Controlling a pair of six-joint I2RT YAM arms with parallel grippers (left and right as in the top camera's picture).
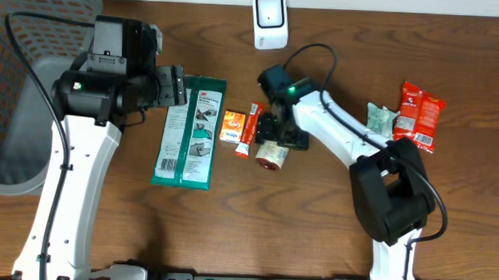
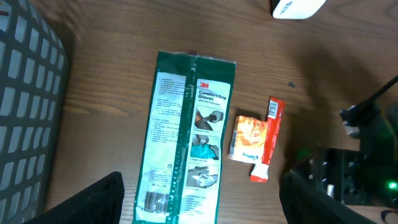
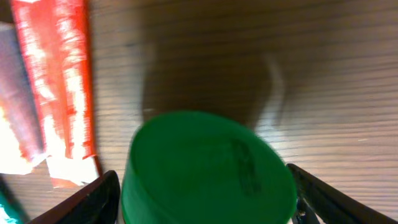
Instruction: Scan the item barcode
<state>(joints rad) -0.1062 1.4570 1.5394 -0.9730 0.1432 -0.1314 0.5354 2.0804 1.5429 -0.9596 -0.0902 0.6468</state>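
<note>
We find the jar (image 1: pixel 271 157) at 6 o'clock from the scanner (image 1: pixel 270 22). The right gripper (image 3: pixel 208 199) straddles its green lid (image 3: pixel 205 162); whether it bites, we cannot tell. The left gripper (image 2: pixel 208 202) stands open and empty. We judge the jar rigid, smooth and fairly heavy: clamp its sides.

Blurred green-lidded jar (image 3: pixel 208 168), base out of frame

We're on the small round jar (image 1: pixel 271 156), its green lid (image 3: pixel 208 168) filling the right wrist view, sitting midway across the desk (image 1: pixel 329 234), while the white scanner (image 1: pixel 269 21) stands well apart at the far edge.
</note>
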